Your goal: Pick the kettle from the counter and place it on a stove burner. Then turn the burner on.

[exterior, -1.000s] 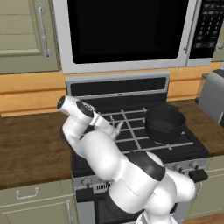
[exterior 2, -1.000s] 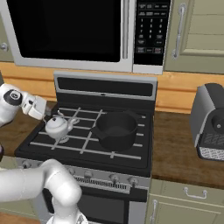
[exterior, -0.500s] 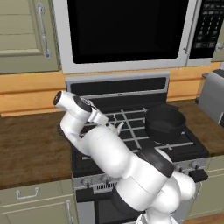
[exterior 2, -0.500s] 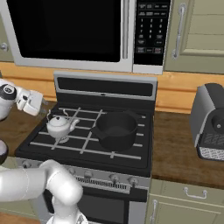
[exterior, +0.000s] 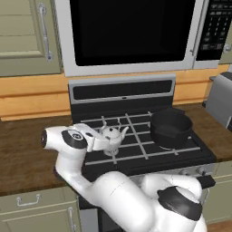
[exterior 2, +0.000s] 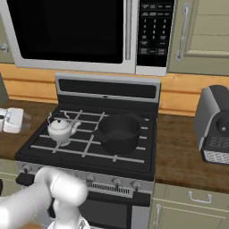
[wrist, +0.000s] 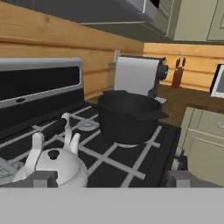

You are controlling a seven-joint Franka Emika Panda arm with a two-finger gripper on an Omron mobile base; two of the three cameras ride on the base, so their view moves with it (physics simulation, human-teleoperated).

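With the kettle (exterior 2: 61, 128) sitting on the stove's (exterior 2: 134, 163) near-left burner beside the black pot (exterior 2: 118, 132), the gripper (wrist: 109, 180), its fingers spread and holding nothing, is hanging left of it, so I judge the knobs (exterior 2: 117, 182) come next.

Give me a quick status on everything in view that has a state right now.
kettle: upright on the stove's front-left burner, nothing holding it.
gripper: open, level with the kettle, jaws apart and not around it.
black pot: on the stove grate right of the kettle, no lid.
microwave: door closed.
stove: no flame visible at any burner.
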